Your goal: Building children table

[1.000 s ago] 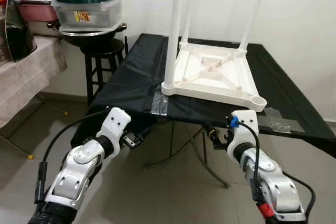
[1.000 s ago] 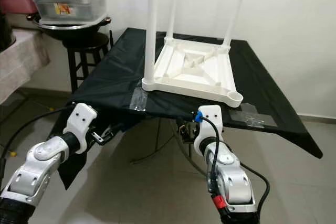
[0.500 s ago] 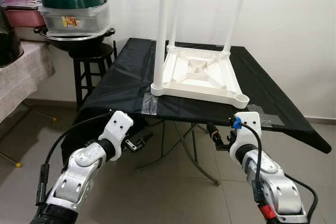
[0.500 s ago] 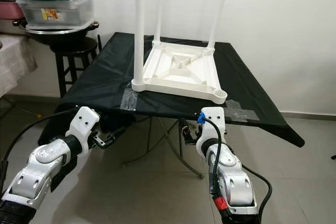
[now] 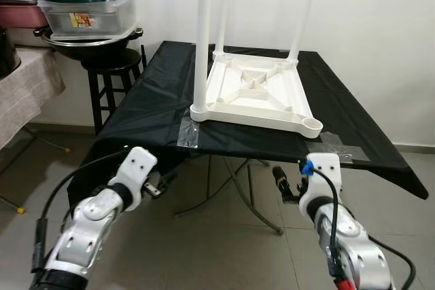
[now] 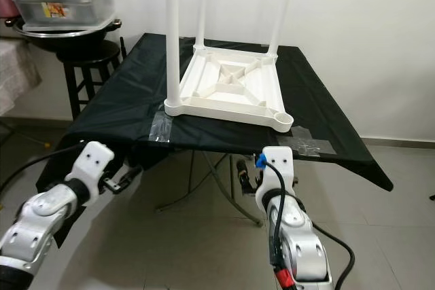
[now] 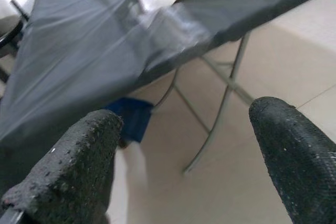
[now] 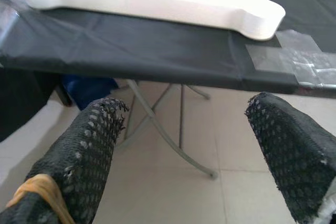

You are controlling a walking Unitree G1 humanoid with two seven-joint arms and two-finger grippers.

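A white children's table (image 5: 262, 96) lies upside down on a black-covered folding table (image 5: 156, 110). Three white legs stand up from it: near left (image 5: 202, 39), far left (image 5: 223, 5), far right (image 5: 302, 11). Its near right corner is an open round socket (image 5: 312, 125). My left gripper (image 5: 160, 185) hangs open below the black table's front edge, left of the white table. My right gripper (image 5: 282, 185) is open too, just under the edge below the socket corner. The left wrist view shows the fingers (image 7: 79, 166) apart, and the right wrist view shows its fingers (image 8: 84, 150) apart, nothing between either pair.
A black stool (image 5: 109, 76) at the back left carries a wok and stacked lidded containers (image 5: 88, 8). A cloth-covered counter (image 5: 27, 89) stands at far left. Metal folding legs (image 5: 238, 188) and a blue object (image 7: 131, 121) sit under the black table. Tape patches (image 5: 187, 134) mark its front edge.
The whole picture has shifted as the camera moved. Both arms now sit a little lower in view, with the grippers still open below the table's front edge.
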